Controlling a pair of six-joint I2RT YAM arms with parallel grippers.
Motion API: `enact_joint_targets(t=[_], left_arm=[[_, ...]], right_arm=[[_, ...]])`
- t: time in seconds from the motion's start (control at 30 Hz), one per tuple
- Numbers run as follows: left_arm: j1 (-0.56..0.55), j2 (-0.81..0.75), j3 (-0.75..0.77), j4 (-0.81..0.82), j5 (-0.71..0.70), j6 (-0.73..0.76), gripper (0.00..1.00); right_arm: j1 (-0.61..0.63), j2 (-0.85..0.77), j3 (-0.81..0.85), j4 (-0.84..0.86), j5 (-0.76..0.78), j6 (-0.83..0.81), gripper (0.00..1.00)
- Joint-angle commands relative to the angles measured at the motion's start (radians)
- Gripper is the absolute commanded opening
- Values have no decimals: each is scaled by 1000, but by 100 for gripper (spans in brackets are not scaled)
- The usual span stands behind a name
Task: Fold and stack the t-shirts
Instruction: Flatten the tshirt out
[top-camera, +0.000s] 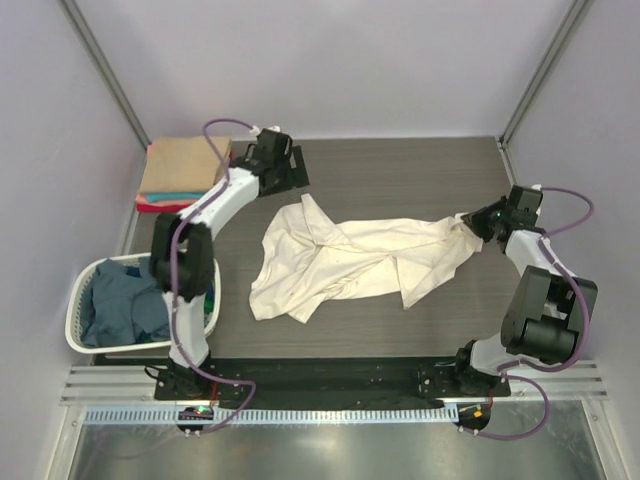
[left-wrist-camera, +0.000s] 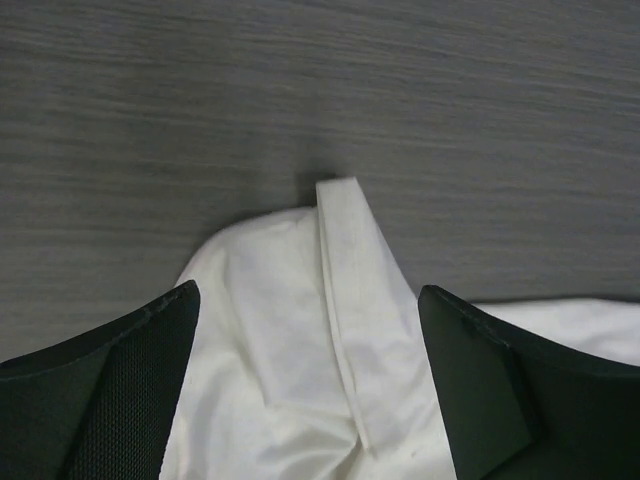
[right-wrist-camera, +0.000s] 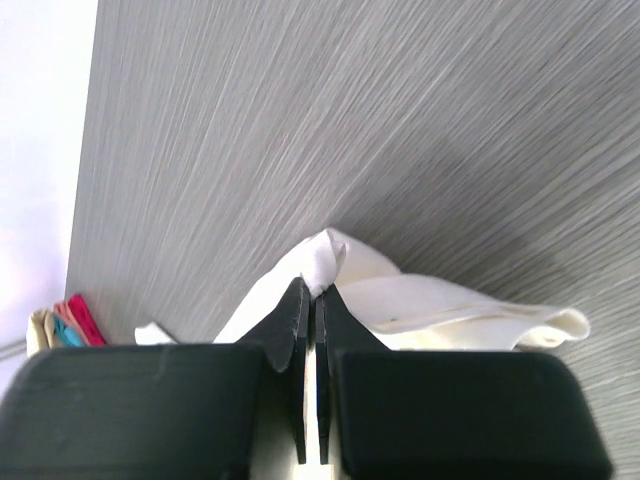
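Cream-white t-shirt (top-camera: 350, 255) lying crumpled across mid-worktop (top-camera: 400, 170). Am stretching my left arm (top-camera: 215, 205) far forward, left pincer (left-wrist-camera: 308, 296) gaping wide, straddling shirt's far-left corner, fingers starting to close on it. Am bending my right arm (top-camera: 520, 245) out sideways, right pincer (right-wrist-camera: 315, 297) pinching shirt's right end tight, cloth bunching at tips.

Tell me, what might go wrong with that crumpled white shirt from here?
The right end effector pinches only a thin edge of the cream shirt, so a pull might slip it free. The left end effector hangs open over a doubled-over corner of it and might catch extra layers.
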Motion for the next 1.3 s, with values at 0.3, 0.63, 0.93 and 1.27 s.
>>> enact_joint_targets(t=[0.3,0.63,0.93,1.27], left_arm=[[54,513,612,-200,157,-27,84],[4,452,405,-83,206,-58,72],[-1,446,387,-46,165,-57,41],[-10,138,337,-64,67,-49,0]], right_arm=[[18,-61,-6,7,-92,-31,1],[18,-48,-11,4,-61,-51,1],[18,-49,-11,0,-53,-63,1],[31,-66,113,-124,-134,-66,1]])
